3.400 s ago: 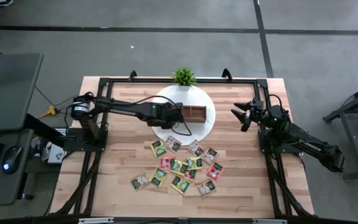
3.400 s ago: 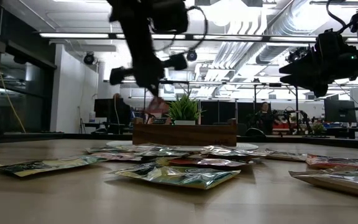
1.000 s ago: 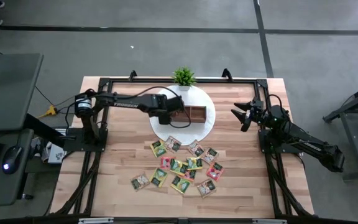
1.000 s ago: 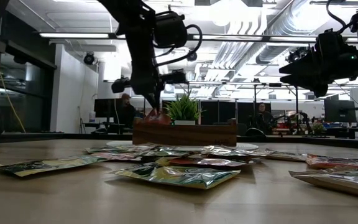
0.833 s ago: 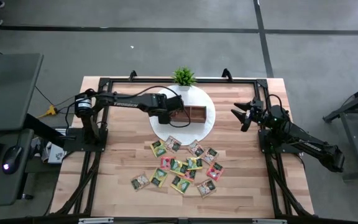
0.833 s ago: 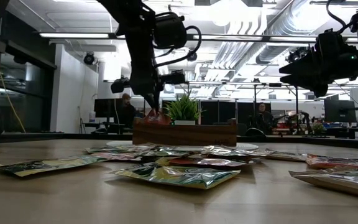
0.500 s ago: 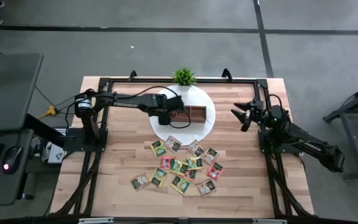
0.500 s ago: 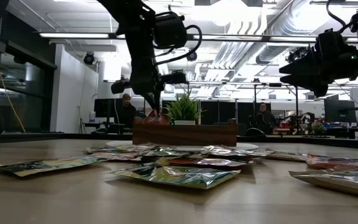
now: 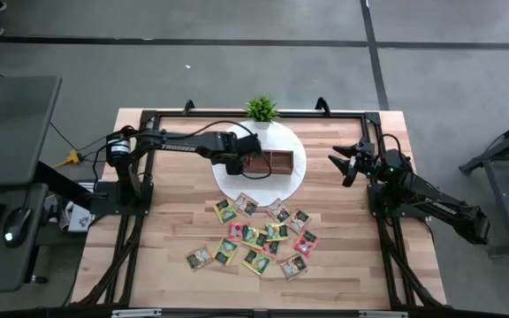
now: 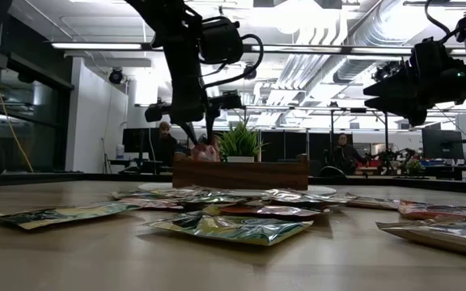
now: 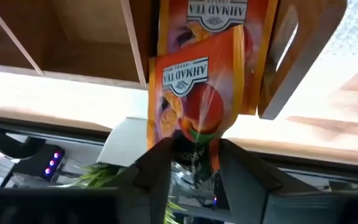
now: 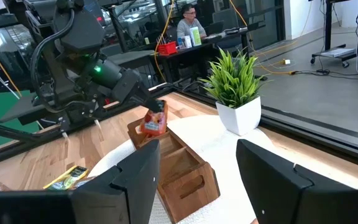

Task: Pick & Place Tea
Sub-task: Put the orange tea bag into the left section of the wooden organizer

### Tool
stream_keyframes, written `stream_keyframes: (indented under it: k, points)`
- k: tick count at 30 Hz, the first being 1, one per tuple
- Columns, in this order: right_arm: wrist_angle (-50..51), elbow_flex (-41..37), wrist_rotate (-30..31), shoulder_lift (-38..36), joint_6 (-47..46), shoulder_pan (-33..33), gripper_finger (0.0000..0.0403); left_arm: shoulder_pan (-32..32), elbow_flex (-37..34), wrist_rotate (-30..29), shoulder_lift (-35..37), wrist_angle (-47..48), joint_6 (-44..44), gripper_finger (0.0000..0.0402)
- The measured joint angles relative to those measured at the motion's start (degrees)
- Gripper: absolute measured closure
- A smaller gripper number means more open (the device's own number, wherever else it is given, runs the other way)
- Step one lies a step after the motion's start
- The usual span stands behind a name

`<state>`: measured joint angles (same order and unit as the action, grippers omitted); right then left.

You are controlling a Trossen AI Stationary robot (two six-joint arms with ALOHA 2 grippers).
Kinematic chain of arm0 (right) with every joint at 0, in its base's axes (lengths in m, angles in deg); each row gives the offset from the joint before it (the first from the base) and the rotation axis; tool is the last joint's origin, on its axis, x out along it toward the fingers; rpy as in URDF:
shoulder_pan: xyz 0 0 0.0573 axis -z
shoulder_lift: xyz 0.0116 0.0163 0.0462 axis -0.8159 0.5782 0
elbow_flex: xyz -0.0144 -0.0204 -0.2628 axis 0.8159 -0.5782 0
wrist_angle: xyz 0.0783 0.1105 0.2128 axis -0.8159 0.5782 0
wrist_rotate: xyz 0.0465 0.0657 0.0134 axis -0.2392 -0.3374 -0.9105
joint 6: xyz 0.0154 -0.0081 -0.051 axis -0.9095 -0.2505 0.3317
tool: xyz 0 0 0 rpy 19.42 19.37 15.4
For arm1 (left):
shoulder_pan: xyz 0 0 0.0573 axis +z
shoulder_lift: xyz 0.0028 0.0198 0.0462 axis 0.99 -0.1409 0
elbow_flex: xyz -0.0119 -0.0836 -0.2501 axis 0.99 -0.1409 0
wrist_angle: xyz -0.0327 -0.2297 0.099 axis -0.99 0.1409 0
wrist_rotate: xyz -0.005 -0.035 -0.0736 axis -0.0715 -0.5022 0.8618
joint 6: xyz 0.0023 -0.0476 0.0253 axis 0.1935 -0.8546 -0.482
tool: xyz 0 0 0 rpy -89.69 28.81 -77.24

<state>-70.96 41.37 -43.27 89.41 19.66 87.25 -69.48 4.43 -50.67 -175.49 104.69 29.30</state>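
My left gripper [image 9: 246,160] hangs over the left end compartment of the wooden tray [image 9: 277,162], which sits on a round white plate [image 9: 295,177] near the far side of the table [image 9: 170,230]. In my left wrist view an orange-red sachet [image 11: 194,93] stands on edge between my fingers [image 11: 151,168], its lower edge down in the gap; my jaws are parted around it, and I cannot tell whether either finger touches the wrapper. A second orange sachet [image 11: 219,18] lies behind it in the same compartment. From the right wrist view the sachet [image 12: 155,122] shows upright and tilted at the tray's end, under my left fingertips. In the low view my left gripper [image 10: 198,133] stands just above the tray's rim [image 10: 241,172].

The rest of the tea [image 9: 256,235] lies scattered flat on the table nearer the front edge, a loose cluster of green, yellow, pink and grey sachets, the nearest right by the plate's edge. A small potted plant [image 9: 261,109] stands at the plate's far edge.

My right gripper [image 9: 341,165] waits above the table's right side, clear of the plate, jaws spread wide with nothing between them.
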Motion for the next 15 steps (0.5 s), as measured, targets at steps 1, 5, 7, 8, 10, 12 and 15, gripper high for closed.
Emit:
stream_keyframes:
  k: [1,5,7,8,10,12,15]
  points:
    - [0.00,-0.01,0.00,0.00,0.00,0.00,0.0194,0.00,0.00,-0.01,0.00,0.03,0.00,0.0262]
    - [0.00,-0.01,-0.02,0.00,0.00,0.00,0.0194,-0.04,0.00,-0.02,0.00,0.14,-0.02,0.0255]
    - [0.00,-0.01,-0.01,0.00,0.00,0.00,0.0194,-0.04,0.00,-0.06,0.00,0.13,-0.02,0.0255]
    - [0.00,-0.01,-0.02,0.00,0.00,0.00,0.0194,-0.04,0.00,-0.34,0.00,0.02,-0.02,0.0255]
    - [0.00,0.01,-0.01,0.01,0.00,-0.02,0.0194,-0.04,0.00,-1.25,0.00,-0.21,-0.06,0.0254]
    - [0.00,0.00,-0.02,0.00,0.00,-0.01,0.0194,-0.04,0.00,-2.76,0.00,-0.53,-0.11,0.0254]
    - [0.00,0.02,-0.02,0.00,0.00,0.00,0.0194,-0.05,0.00,-5.66,0.00,-2.12,-0.16,0.0254]
